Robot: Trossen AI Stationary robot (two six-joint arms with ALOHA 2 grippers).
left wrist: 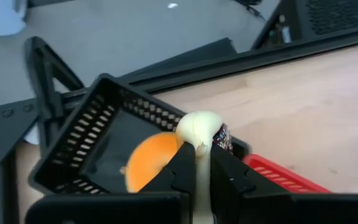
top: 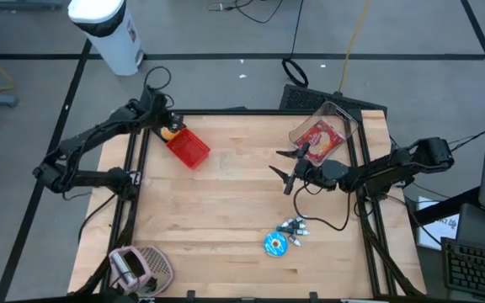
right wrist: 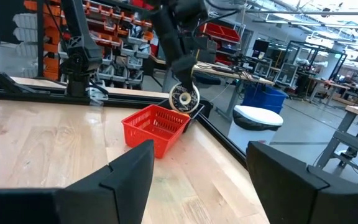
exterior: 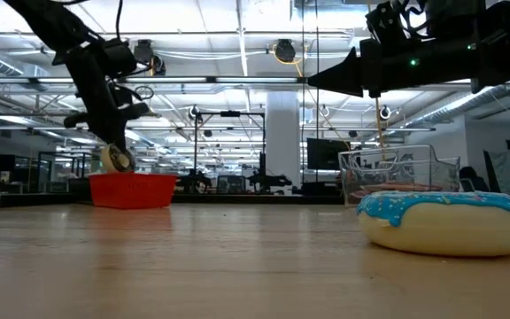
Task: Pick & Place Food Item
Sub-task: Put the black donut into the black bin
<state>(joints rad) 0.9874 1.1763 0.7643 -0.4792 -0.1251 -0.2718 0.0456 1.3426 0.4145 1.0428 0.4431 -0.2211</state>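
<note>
Wooden table (top: 226, 210): blue donut (top: 274, 244), clear bin (top: 322, 130), red basket (top: 189, 147) well apart.

Held donut (left wrist: 199, 134): pale cream ring with dark sprinkled edge, standing on edge, pinched between the left gripper's (left wrist: 197, 163) jaws just above the black basket.
Red basket (top: 189, 147): mesh-sided, upright, far left part of the surface.
Blue donut (exterior: 445, 221): blue-frosted, flat on the surface, near side.

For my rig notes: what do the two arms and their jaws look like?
Both arms are dark, slim and jointed. The left arm and right arm each trail black cables. The right gripper ends in flat, tapered black jaws; a green light glows on one arm in the low view.
</note>
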